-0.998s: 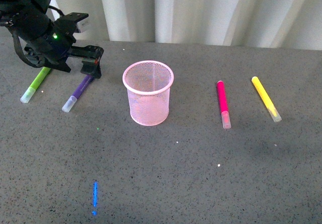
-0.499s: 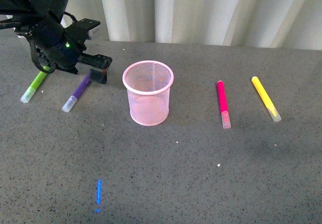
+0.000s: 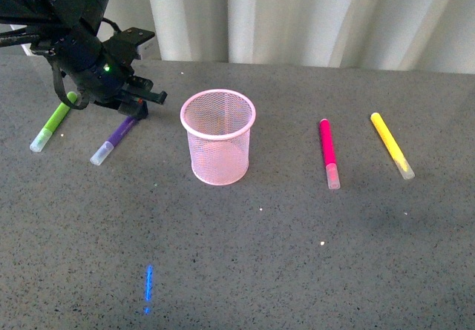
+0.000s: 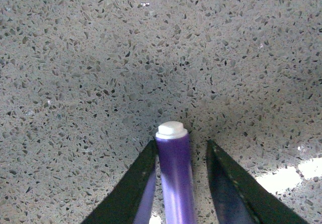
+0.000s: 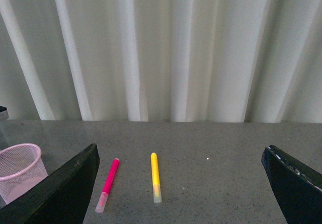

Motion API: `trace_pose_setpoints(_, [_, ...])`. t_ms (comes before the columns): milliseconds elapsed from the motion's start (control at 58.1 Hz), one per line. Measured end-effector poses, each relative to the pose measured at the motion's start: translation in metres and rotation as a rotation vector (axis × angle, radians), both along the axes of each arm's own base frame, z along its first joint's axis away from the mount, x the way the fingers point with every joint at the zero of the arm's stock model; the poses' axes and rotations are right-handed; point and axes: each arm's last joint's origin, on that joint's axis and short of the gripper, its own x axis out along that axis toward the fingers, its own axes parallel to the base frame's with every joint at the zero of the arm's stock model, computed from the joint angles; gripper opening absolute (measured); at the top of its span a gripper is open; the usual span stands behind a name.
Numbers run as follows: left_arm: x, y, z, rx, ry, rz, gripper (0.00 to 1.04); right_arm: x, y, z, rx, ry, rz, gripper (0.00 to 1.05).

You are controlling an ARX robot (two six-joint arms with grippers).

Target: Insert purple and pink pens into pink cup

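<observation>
Two fingers of the left hand (image 3: 139, 106), at the upper left of the front frame, stand apart astride the back end of the purple pen (image 3: 113, 139), low on the counter (image 3: 297, 256) so that closing should catch the barrel. That pen lies flat just left of the pink cup (image 3: 219, 156), and the pink pen (image 3: 328, 152) lies right of centre, well apart from it. The right hand (image 5: 180, 151), spread wide and empty, faces the pink pen, likely kept back for it.

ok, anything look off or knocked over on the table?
Only a small blue streak on the grey speckled tabletop, nearest the camera; can't tell what it is. The pale pink wire-mesh cup stands upright.
</observation>
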Motion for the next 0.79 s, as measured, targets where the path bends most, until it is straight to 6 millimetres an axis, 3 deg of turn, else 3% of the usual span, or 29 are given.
trace_pose_setpoints(103, [0.000, 0.000, 0.002, -0.008, -0.007, 0.006, 0.15, 0.000, 0.000, 0.000, 0.000, 0.000, 0.000, 0.98])
trace_pose_setpoints(361, [-0.002, 0.003, 0.017, -0.062, -0.051, 0.048, 0.13, 0.000, 0.000, 0.000, 0.000, 0.000, 0.000, 0.98])
trace_pose_setpoints(602, [-0.010, 0.020, 0.094, -0.230, -0.314, 0.147, 0.13, 0.000, 0.000, 0.000, 0.000, 0.000, 0.000, 0.98])
trace_pose_setpoints(791, [-0.042, 0.031, 0.152, -0.396, -0.614, 0.242, 0.13, 0.000, 0.000, 0.000, 0.000, 0.000, 0.000, 0.98])
